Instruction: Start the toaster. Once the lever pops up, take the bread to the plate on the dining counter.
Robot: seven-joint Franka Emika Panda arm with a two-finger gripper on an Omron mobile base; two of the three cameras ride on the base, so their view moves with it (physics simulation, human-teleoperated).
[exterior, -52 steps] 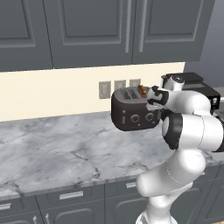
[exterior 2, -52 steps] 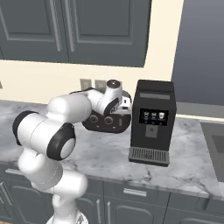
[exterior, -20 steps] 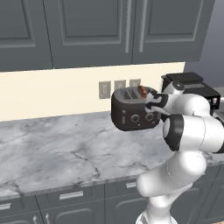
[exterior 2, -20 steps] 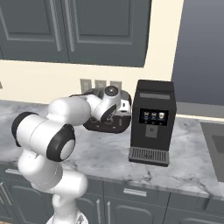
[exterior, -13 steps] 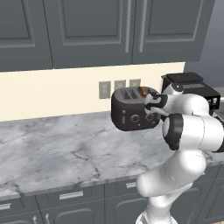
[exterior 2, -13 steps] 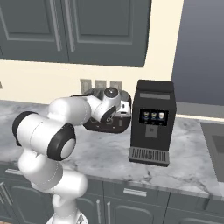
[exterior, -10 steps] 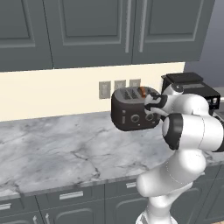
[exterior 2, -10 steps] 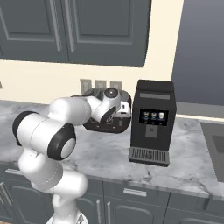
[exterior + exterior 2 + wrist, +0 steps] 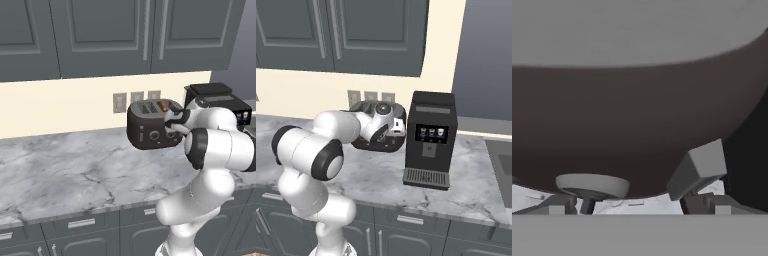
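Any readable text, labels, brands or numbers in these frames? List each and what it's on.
No readable text anywhere.
Tall boxy black coffee machine: three small lit buttons on its front panel, too small to read as symbols or words.
Squat black rounded toaster: two round knobs and a small pale lever tab, no visible markings.
Pale wall outlet plates: blank.

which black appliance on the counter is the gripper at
The toaster, squat and rounded with bread in a top slot. The gripper is at its front, not at the taller boxy machine with lit buttons.
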